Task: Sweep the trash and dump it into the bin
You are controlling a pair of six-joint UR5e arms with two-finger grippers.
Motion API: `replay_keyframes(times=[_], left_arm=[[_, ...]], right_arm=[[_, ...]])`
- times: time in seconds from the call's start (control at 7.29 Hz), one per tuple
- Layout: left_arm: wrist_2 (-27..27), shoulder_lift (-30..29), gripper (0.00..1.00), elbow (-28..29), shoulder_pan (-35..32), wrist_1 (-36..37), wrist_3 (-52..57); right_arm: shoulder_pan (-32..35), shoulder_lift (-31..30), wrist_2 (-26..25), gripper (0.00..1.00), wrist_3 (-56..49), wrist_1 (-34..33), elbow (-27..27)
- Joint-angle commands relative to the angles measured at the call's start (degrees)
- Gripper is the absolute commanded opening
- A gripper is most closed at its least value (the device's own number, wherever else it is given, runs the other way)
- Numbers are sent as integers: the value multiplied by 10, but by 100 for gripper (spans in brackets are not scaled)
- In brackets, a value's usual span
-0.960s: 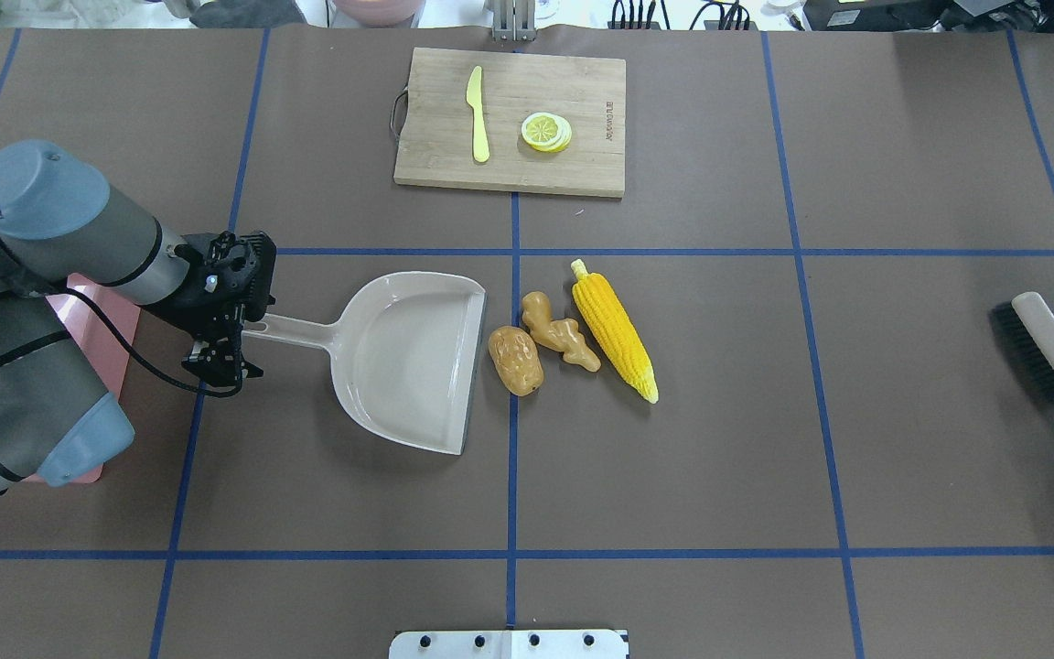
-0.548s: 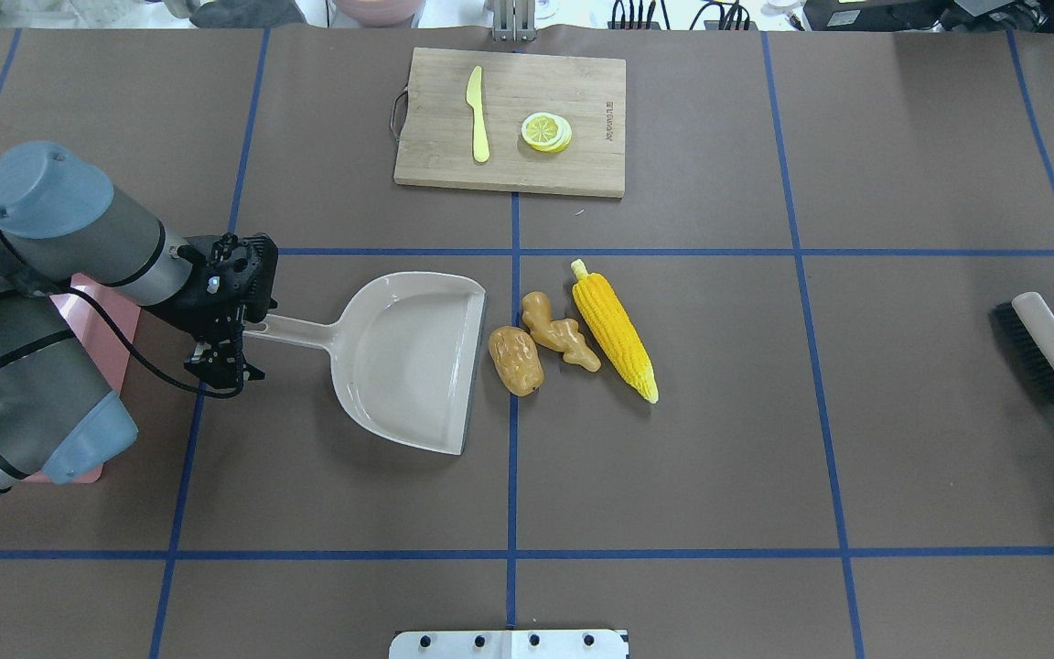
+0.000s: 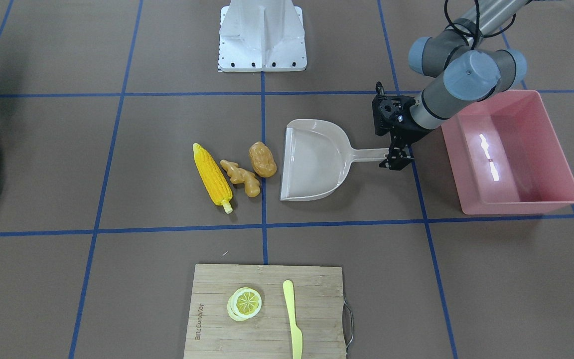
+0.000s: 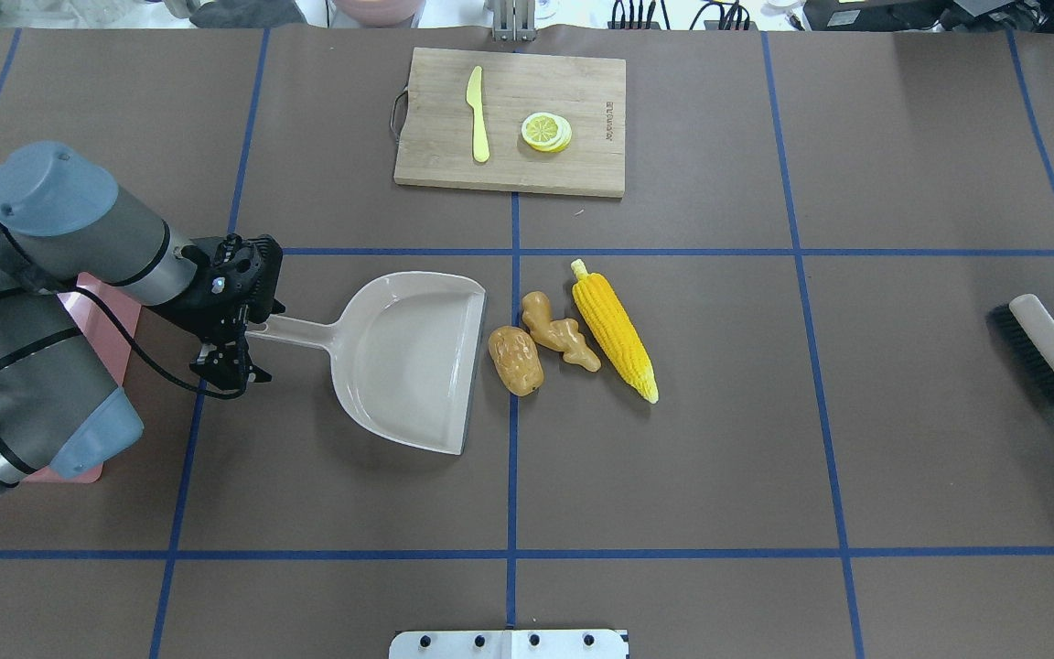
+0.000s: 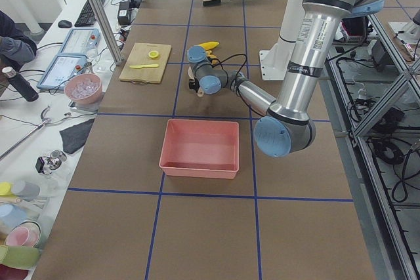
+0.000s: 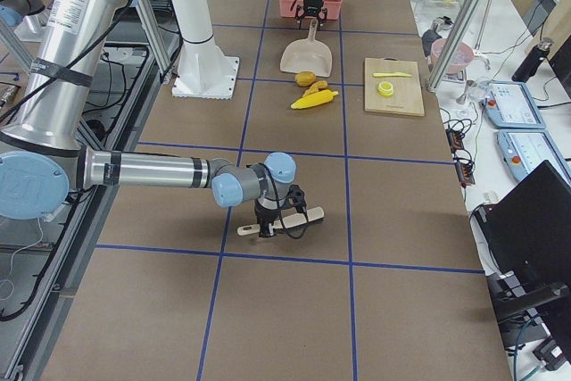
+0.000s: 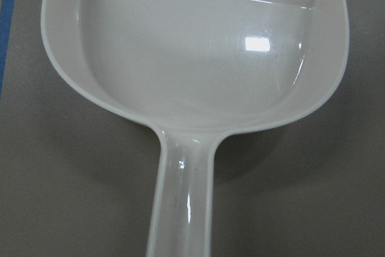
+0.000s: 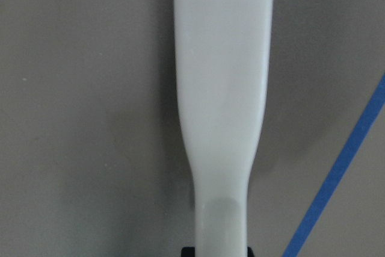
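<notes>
Pink, translucent bin [image 3: 518,207] at the front view's right, well apart from the trash: three pieces in a row, potato [image 3: 262,159], ginger root [image 3: 239,178], corn cob [image 3: 212,179]. One beige dustpan [image 3: 312,159] between bin and trash (mouth just beside the potato). Left gripper [image 3: 397,160] at the handle's end; jaws' grip impossible to tell.

From overhead, bin mostly hidden under the left arm. Corn's long axis slanted, stub end toward the one cutting board [image 4: 582,174] bearing one lemon slice [image 4: 545,131] and one knife [image 4: 478,114]. One brush [image 4: 1048,352] at the worktop's right edge.

From the right side, right gripper [image 6: 268,227] over the brush, jaws pinching its handle.
</notes>
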Motion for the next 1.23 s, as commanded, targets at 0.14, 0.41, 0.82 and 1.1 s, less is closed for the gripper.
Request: replay_keyframes(times=[0.14,0.41,0.82,1.1], left_arm=[[-28,-4,94,7,-2,-11,1],[-28,-7,94,15,-2,-12,-1],[-29,-23,94,31,-2,-20,-5],[-24,-33,94,36,-1,-37,-5]], right_arm=[[12,15,26,0,8,-78,69],[17,63,38,0,109,-79,91],[16,164,32,0,215,-75,91],[-13,216,28,0,320,-69,90]])
